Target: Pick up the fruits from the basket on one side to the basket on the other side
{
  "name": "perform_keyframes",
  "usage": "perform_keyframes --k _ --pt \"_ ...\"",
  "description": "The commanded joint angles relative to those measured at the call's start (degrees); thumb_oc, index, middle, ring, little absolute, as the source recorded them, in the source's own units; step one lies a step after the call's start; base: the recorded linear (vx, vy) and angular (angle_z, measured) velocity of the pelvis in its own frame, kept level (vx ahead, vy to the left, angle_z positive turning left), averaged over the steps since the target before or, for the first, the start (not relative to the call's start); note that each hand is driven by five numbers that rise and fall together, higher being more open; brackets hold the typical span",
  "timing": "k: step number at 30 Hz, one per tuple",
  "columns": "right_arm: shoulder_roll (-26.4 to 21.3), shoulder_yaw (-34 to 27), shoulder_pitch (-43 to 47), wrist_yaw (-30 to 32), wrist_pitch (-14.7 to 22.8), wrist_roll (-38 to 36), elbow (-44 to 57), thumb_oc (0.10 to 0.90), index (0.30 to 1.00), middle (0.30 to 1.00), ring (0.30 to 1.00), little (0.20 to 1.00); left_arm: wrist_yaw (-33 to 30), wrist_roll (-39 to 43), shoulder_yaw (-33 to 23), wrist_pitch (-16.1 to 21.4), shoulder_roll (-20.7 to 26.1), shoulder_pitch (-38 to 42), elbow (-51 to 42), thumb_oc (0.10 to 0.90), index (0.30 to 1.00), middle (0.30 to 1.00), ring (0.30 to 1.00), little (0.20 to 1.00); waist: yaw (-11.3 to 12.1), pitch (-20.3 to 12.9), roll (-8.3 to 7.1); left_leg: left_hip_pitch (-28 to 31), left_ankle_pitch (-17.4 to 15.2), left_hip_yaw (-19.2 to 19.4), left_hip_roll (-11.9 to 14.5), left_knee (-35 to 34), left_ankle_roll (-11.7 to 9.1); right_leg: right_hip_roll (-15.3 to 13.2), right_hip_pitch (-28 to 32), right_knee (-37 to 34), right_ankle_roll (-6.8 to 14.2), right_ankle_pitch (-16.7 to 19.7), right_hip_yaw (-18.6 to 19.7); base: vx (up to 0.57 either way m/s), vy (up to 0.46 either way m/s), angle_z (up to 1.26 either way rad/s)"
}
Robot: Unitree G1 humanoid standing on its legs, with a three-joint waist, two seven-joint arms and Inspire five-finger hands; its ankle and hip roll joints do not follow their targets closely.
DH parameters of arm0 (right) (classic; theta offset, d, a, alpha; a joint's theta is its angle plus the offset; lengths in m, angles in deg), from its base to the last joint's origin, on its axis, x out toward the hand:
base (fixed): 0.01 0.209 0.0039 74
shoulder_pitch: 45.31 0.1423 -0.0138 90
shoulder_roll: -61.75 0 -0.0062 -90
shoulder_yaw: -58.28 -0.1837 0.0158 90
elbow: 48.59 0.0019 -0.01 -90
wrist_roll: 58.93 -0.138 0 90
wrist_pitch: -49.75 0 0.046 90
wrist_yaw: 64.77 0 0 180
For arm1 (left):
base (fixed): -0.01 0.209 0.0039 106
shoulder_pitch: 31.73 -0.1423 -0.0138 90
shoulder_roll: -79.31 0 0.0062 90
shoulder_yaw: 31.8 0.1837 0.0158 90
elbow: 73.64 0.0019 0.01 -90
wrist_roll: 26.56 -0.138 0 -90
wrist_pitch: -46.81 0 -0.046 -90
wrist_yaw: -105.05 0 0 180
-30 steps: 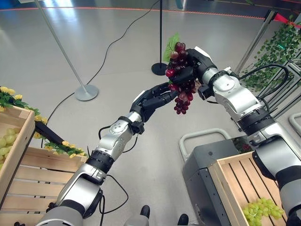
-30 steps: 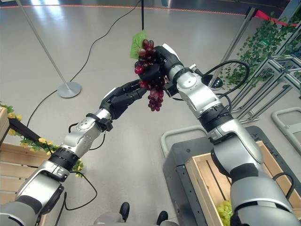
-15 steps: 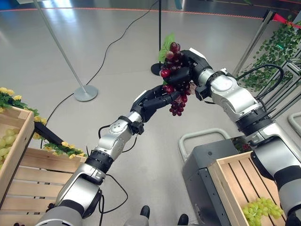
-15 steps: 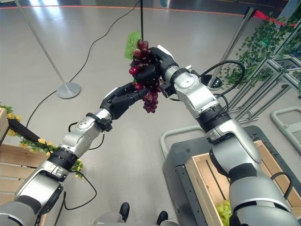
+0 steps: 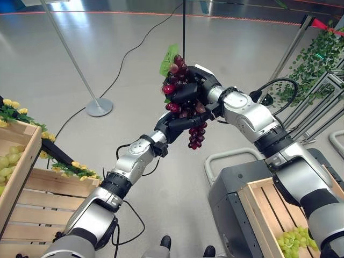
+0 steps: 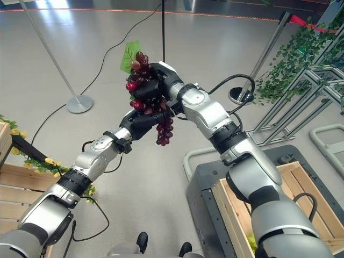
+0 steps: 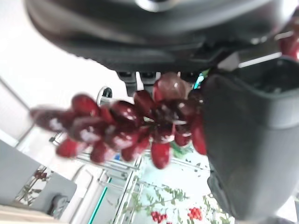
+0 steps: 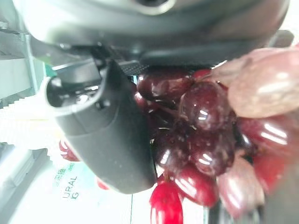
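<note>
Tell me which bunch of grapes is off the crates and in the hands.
The dark red bunch, held up in the air by the right hand with the left hand under it. The green bunches lie in the crates.

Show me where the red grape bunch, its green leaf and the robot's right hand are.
red grape bunch (image 5: 196,134): left eye view, hanging lower tip.
green leaf (image 5: 167,59): left eye view, leaf middle.
right hand (image 5: 185,92): left eye view, dark fingers round the bunch.

grapes (image 5: 183,102) between both hands | crates (image 5: 271,201) left, right
</note>
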Motion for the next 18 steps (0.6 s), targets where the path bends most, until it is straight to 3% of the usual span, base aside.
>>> perform_keyframes --k 1,4,5,6,13,16,18 --pt "5.3 0.4 2.8 -3.5 3.0 -2.6 3.0 0.400 0.300 0.300 0.300 0.300 -5.6 1.6 0.9 10.3 -6.4 8.9 2.3 0.800 0.900 0.900 0.900 0.900 -0.9 -11.6 -1.69 -1.0 -1.0 1.1 -0.8 -0.1 -2.4 -0.4 0.8 0.1 -1.6 0.8 1.6 0.00 0.000 0.00" --pt "5.6 0.5 2.6 -3.4 2.3 -1.9 2.9 0.400 0.300 0.300 0.300 0.300 -8.2 0.4 0.2 11.3 -6.8 8.5 2.3 0.800 0.900 0.900 0.900 0.900 -0.9 -11.5 -1.78 -1.0 -1.0 1.0 -0.8 -0.1 -2.3 -0.4 0.8 0.1 -1.7 0.7 1.5 0.00 0.000 0.00" --pt "5.5 0.5 2.3 -3.3 2.0 -1.3 3.0 0.400 0.300 0.300 0.300 0.300 -8.8 0.0 0.2 13.0 -6.8 8.1 2.5 0.510 0.465 0.465 0.465 0.465 -0.9 -11.5 -1.84 -1.0 -1.0 0.9 -0.8 -0.1 -2.3 -0.4 0.8 0.1 -1.8 0.7 1.5 0.00 0.000 0.00" --pt "5.5 0.5 2.3 -3.3 2.0 -1.3 3.0 0.400 0.300 0.300 0.300 0.300 -8.9 -0.1 0.2 13.2 -6.9 8.0 2.5 0.400 0.300 0.300 0.300 0.300 -0.9 -11.5 -1.85 -1.0 -1.0 0.9 -0.8 -0.1 -2.3 -0.4 0.8 0.1 -1.8 0.7 1.5 0.00 0.000 0.00" --pt "4.0 0.1 2.2 -2.7 0.4 -0.3 2.9 0.400 0.300 0.300 0.300 0.300 -11.0 -1.4 -0.7 17.7 -6.5 6.7 1.8 0.400 0.300 0.300 0.300 0.300 -0.8 -11.4 -2.09 -1.1 -1.0 0.9 -0.8 -0.1 -2.3 -0.3 0.8 0.1 -1.8 0.8 1.6 0.00 0.000 0.00" --pt "3.4 0.1 2.0 -3.6 0.3 0.8 2.7 0.400 0.300 0.300 0.300 0.300 -11.8 -1.8 -1.0 17.1 -6.1 6.7 1.3 0.400 0.300 0.300 0.300 0.300 -0.9 -11.3 -2.18 -1.1 -1.0 0.9 -0.8 -0.1 -2.3 -0.3 0.8 0.1 -1.8 0.8 1.5 0.00 0.000 0.00" --pt "3.0 0.3 1.9 -4.1 0.2 1.4 2.3 0.762 0.844 0.844 0.844 0.844 -12.2 -2.0 -1.1 16.8 -6.0 6.6 1.0 0.400 0.300 0.300 0.300 0.300 -0.8 -11.3 -2.18 -1.0 -1.0 0.9 -0.8 -0.1 -2.3 -0.3 0.8 0.1 -1.8 0.8 1.4 0.00 0.000 0.00"
